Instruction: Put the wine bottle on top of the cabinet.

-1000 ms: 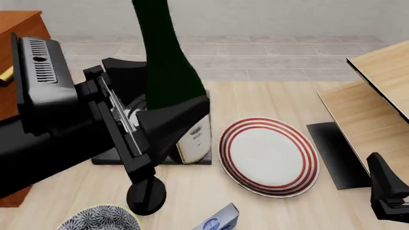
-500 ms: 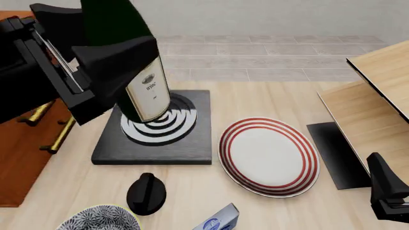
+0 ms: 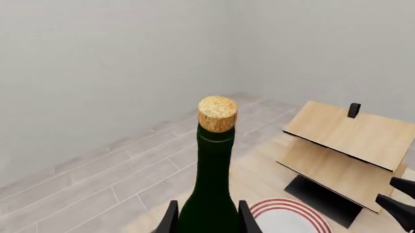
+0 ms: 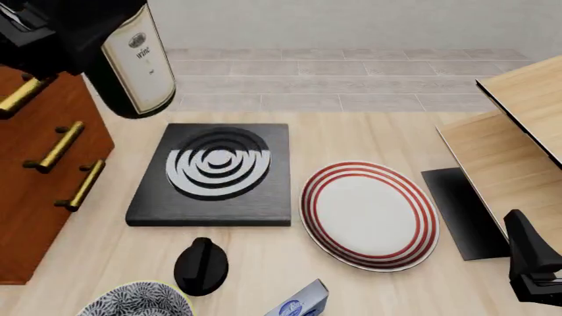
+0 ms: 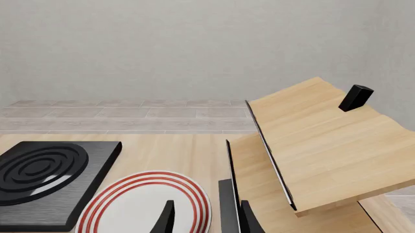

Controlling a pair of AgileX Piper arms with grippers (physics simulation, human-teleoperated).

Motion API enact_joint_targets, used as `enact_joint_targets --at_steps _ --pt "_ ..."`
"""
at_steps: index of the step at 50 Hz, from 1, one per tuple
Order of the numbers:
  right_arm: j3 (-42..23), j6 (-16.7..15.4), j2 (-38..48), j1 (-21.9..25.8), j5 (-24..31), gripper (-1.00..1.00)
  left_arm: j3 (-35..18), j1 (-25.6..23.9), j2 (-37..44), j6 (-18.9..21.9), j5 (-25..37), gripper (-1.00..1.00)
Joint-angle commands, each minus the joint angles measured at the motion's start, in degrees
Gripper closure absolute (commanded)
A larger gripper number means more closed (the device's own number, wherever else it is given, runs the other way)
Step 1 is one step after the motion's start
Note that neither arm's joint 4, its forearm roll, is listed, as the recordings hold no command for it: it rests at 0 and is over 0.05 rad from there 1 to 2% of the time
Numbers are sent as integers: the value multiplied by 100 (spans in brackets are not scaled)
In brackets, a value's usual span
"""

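The wine bottle (image 4: 131, 62), dark green with a pale label, hangs tilted in the air at the upper left of the front view. My left gripper (image 4: 49, 33) is shut on its body, and both are cut off by the picture's top edge. The bottle's base shows just over the upper right corner of the cabinet (image 4: 35, 197), reddish-brown with brass bar handles. In the left wrist view the bottle's neck and tan cork (image 3: 217, 112) rise between the left gripper's fingers (image 3: 170, 219). My right gripper (image 5: 206, 216) stands open and empty, low at the front right (image 4: 531, 266).
A black slab with white rings (image 4: 215, 172) lies mid-table, with a red-rimmed plate (image 4: 369, 214) to its right. A black knob (image 4: 201, 264), a patterned bowl (image 4: 136, 303) and a blue-and-white carton (image 4: 303, 304) sit near the front edge. A pale wood shelf unit (image 4: 514, 141) stands at the right.
My left gripper has carried the bottle up and to the left, from over the ringed slab to over the cabinet's corner. The right arm has stayed still.
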Motion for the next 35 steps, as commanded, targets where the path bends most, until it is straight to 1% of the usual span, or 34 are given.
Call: enact_joint_targets --at_steps 1,5,8,10,14,24,35 --pt "0 -1 0 1 0 -100 -370 537 -63 215 296 100" --pt "0 -1 0 0 0 -100 -573 730 -5 258 441 100" --pt "0 0 1 -1 0 -100 -719 919 31 367 543 100" --pt "0 0 2 2 -1 -100 -778 990 25 335 570 100" --pt "0 0 1 0 0 -100 -991 1235 81 421 725 100" --pt "0 -1 -1 1 0 -100 -1065 1629 114 466 870 100" --pt "0 1 -1 -1 0 -100 -1355 2191 85 498 1183 100"
